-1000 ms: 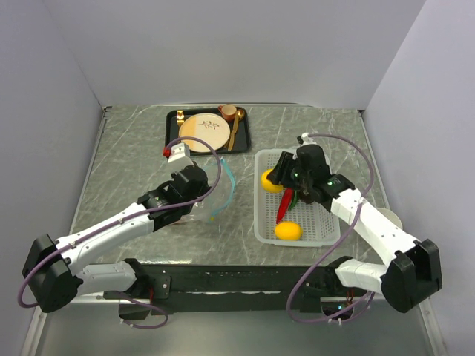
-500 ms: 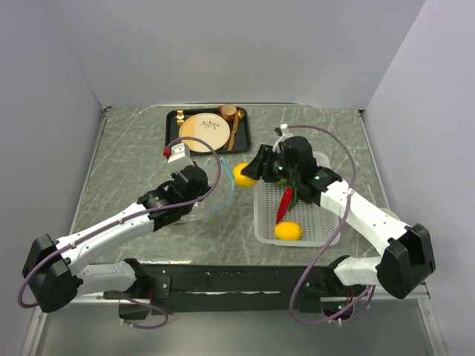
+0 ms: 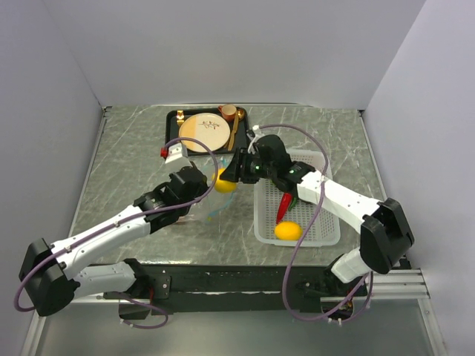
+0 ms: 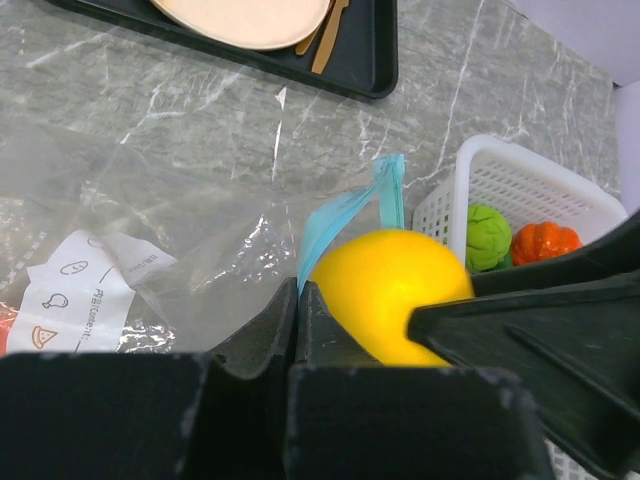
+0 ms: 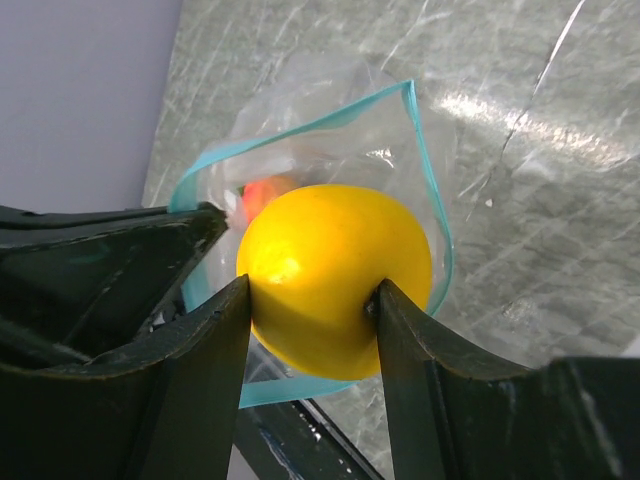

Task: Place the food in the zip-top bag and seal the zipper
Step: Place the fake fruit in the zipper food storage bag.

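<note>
My right gripper (image 5: 312, 288) is shut on a yellow lemon (image 5: 335, 275) and holds it at the open mouth of the clear zip-top bag (image 5: 300, 135). The light blue zipper (image 5: 428, 180) loops around the lemon in the right wrist view. My left gripper (image 4: 298, 300) is shut on the zipper strip (image 4: 340, 215) and keeps that edge lifted. From above, the lemon (image 3: 225, 182) hangs just right of the left gripper (image 3: 208, 185). Something red-orange (image 5: 265, 192) lies inside the bag. A white label (image 4: 80, 290) shows on the bag.
The white mesh basket (image 3: 260, 222) at the right holds a red chili (image 3: 284, 204), a second lemon (image 3: 288, 231), a green lime (image 4: 487, 237) and a small orange pumpkin (image 4: 543, 242). At the back, a black tray (image 3: 172, 137) carries a round plate (image 3: 202, 132).
The right arm has swung left from the basket, carrying the lemon to the bag's mouth. The left gripper has kept its hold on the bag edge.
</note>
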